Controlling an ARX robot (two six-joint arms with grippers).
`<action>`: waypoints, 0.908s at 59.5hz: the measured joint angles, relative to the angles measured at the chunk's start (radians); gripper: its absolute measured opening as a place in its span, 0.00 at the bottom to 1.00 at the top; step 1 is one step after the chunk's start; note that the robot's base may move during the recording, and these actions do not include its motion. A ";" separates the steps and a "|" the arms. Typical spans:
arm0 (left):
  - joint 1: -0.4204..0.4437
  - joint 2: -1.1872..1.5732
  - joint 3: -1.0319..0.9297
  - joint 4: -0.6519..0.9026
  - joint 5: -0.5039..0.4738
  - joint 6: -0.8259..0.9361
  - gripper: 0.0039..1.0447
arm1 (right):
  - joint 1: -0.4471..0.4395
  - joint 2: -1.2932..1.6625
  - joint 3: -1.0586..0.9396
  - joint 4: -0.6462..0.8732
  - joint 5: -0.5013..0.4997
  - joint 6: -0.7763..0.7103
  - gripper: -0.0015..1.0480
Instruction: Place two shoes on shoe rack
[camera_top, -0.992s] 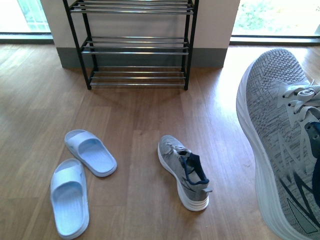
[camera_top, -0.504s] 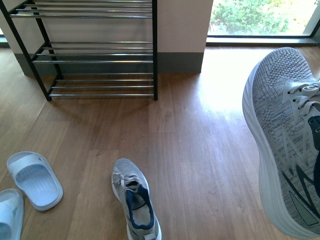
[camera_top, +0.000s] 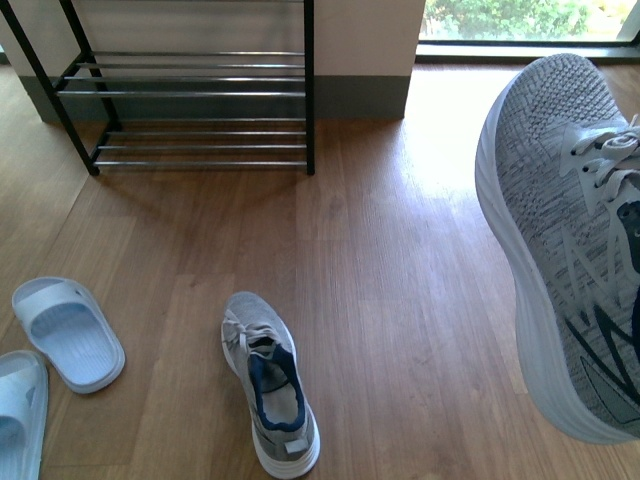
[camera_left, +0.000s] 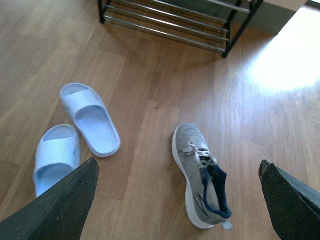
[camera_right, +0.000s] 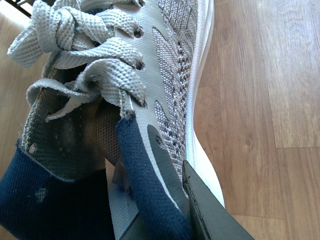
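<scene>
— The grey sneaker (camera_top: 560, 240) has stayed still since a moment ago. Who has it?
— The right gripper (camera_right: 170, 200), pinching its soft navy collar. It's light and bendy; the toe may droop.
— The left gripper (camera_left: 178, 167)?
— Wide open, empty, above the other sneaker (camera_top: 268, 395) on the floor. Take that by the collar too.
— Farther off?
— Two blue sandals (camera_top: 68, 333), then the shoe rack (camera_top: 190, 90) by the wall, bare.

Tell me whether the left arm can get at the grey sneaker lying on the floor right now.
Probably yes. Its jaws stand wide open and empty, the grey sneaker lies on bare floor ahead of them, with the blue slides lying apart.
</scene>
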 joint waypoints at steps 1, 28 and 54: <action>-0.005 0.035 0.014 0.016 0.005 -0.004 0.91 | 0.000 0.000 0.000 0.000 0.000 0.000 0.01; -0.107 1.078 0.552 0.061 0.114 -0.124 0.91 | 0.000 0.000 0.000 0.000 0.000 0.000 0.01; -0.097 1.482 0.891 -0.056 0.165 -0.171 0.91 | 0.000 0.000 0.000 0.000 0.000 0.000 0.01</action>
